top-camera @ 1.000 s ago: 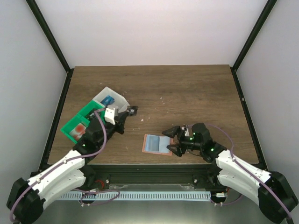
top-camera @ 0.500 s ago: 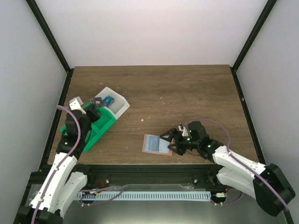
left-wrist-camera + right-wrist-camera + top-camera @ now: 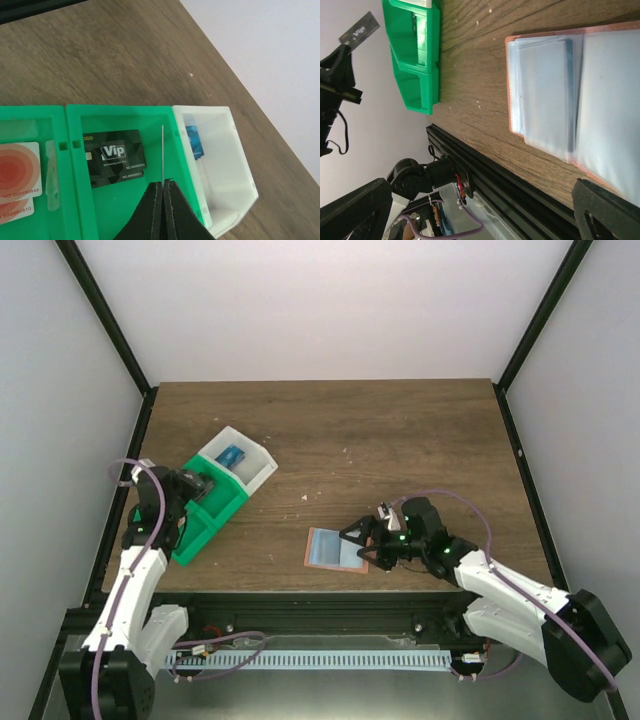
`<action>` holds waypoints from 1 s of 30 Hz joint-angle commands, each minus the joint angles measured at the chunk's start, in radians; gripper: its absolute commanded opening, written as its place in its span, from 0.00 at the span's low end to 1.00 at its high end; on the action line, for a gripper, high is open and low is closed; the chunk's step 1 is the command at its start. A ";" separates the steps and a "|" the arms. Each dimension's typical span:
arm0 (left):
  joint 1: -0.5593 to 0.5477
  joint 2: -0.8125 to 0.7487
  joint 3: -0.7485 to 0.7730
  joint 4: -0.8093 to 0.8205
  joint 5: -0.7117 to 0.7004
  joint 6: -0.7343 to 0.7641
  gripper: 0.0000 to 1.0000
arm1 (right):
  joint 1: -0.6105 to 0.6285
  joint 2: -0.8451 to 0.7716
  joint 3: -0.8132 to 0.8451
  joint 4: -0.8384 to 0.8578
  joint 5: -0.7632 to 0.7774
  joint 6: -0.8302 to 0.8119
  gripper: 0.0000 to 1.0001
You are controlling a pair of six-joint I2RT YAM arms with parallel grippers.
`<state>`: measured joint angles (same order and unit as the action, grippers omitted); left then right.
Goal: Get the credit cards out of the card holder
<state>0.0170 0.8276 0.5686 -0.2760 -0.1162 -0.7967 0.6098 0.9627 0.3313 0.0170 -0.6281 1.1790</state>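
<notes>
The card holder (image 3: 330,548) lies open and flat near the table's front edge, with light blue panels and a salmon edge (image 3: 545,85). My right gripper (image 3: 358,538) hovers open over its right side, and the black fingers (image 3: 607,210) stand wide apart. My left gripper (image 3: 163,184) is shut on a thin dark card (image 3: 360,29), which shows edge-on (image 3: 163,150) above the green tray (image 3: 125,205). A black VIP card (image 3: 114,157) lies in the tray's middle compartment. Red and white cards (image 3: 17,180) lie in the left one. A blue card (image 3: 195,142) is in the white tray (image 3: 235,165).
The green tray (image 3: 205,518) and the white tray (image 3: 258,472) sit together at the table's left side. Black frame posts stand at the table's corners, and a black rail (image 3: 485,165) runs along the front edge.
My left arm has swung left with the dark card, from near the table's middle to above the green tray. The right gripper has stayed over the card holder.
</notes>
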 commanded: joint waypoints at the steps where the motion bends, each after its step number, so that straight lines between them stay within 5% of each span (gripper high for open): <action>1: 0.006 0.049 0.001 0.034 -0.064 -0.050 0.00 | -0.005 -0.031 0.051 -0.037 0.009 -0.026 1.00; 30: 0.006 0.360 0.002 0.257 -0.065 -0.081 0.00 | -0.005 -0.022 0.067 -0.091 0.022 -0.018 1.00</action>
<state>0.0193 1.1587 0.5678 -0.0639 -0.1822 -0.8791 0.6098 0.9314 0.3511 -0.0647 -0.6025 1.1671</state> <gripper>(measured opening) 0.018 0.997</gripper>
